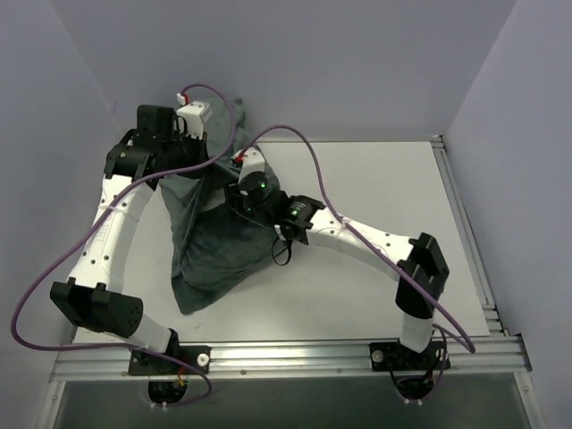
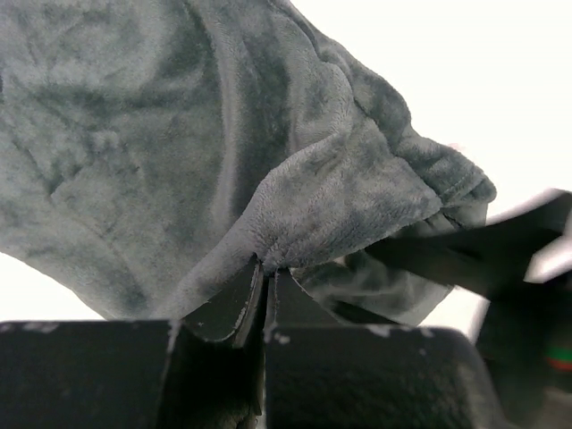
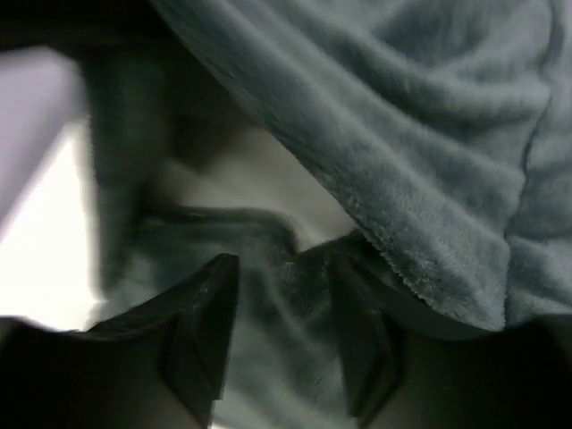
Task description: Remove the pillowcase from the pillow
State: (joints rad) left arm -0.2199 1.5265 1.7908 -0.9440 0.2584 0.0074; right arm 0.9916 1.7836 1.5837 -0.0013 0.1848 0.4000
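The pillowcase (image 1: 210, 250) shows its plain dark grey plush side and hangs in a long drape from the upper left down to the table. My left gripper (image 1: 204, 143) is raised at the back left and is shut on a bunched fold of the pillowcase (image 2: 134, 134), with the fingertips (image 2: 268, 266) pinched together. My right gripper (image 1: 236, 166) is pressed into the cloth beside it. In the right wrist view its jaws stand apart (image 3: 281, 264) with a blurred fold of pillowcase (image 3: 429, 134) lying between them. The pillow is hidden; I cannot tell whether a pale patch (image 3: 259, 179) under the grey hem is it.
The white table (image 1: 368, 210) extends to the right of the cloth. An aluminium rail (image 1: 295, 353) runs along the near edge and another (image 1: 460, 223) along the right side. Grey walls close in at the left and back. Purple cables (image 1: 295, 138) loop over both arms.
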